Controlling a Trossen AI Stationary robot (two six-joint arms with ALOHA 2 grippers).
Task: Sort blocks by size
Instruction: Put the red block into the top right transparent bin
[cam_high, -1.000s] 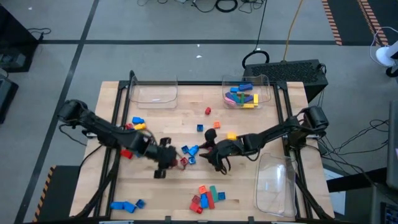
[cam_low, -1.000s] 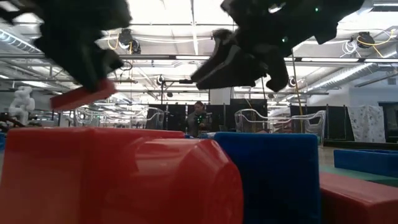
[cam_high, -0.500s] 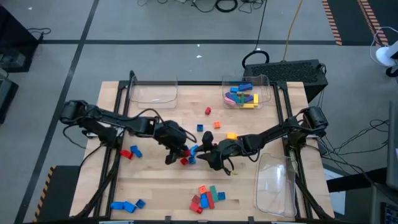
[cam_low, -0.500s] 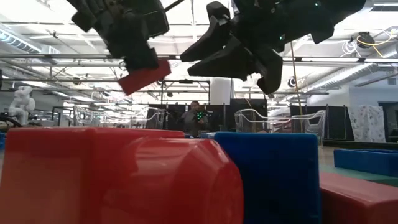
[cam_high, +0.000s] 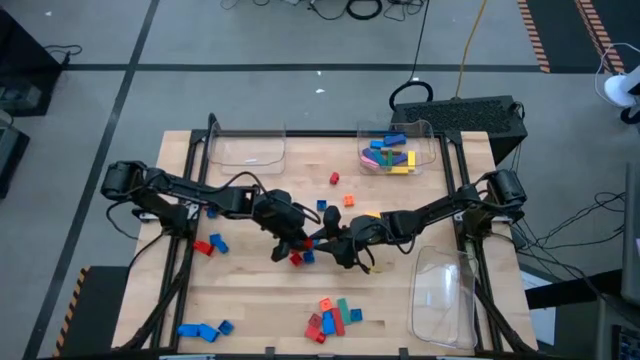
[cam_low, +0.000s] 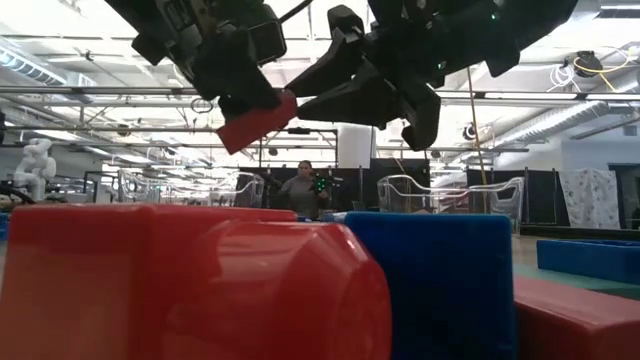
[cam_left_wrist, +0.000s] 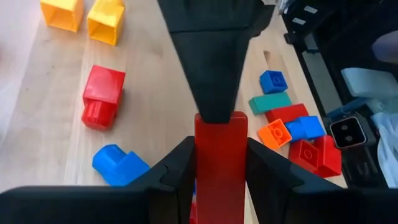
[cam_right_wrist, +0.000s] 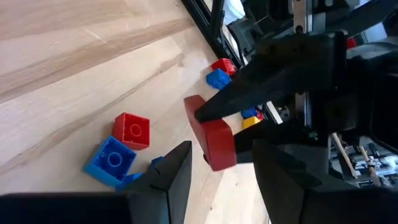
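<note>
The left gripper (cam_left_wrist: 217, 171) has its jaws clamped on a long red block (cam_left_wrist: 219, 163), held lengthwise between the two dark fingers and clear of the wooden surface (cam_high: 250, 290). In the low view the same red block (cam_low: 257, 121) hangs tilted under the left gripper (cam_low: 245, 95), well above the bricks in the foreground.

The right gripper (cam_right_wrist: 214, 177) sits just beside that red block (cam_right_wrist: 211, 140). Its jaws stand apart with nothing between them; the block lies ahead of their tips, not inside the gap. From above, the two grippers meet near the middle of the surface, the left gripper (cam_high: 290, 243) and right gripper (cam_high: 335, 248) so close that the held block is mostly covered by the dark arms.

Below the red block lie a small red brick (cam_right_wrist: 131, 130) and a blue brick (cam_right_wrist: 110, 159), touching each other. A mixed heap of blocks (cam_high: 333, 316) sits toward the near edge from the held block, and a clear tray (cam_high: 400, 155) holding coloured bricks stands at the far edge.

The low view is largely blocked by a big red brick (cam_low: 190, 290) and a blue brick (cam_low: 430, 280) right at the lens, so the surface beneath the grippers cannot be seen there. A person (cam_low: 300, 190) stands far behind in the room.
</note>
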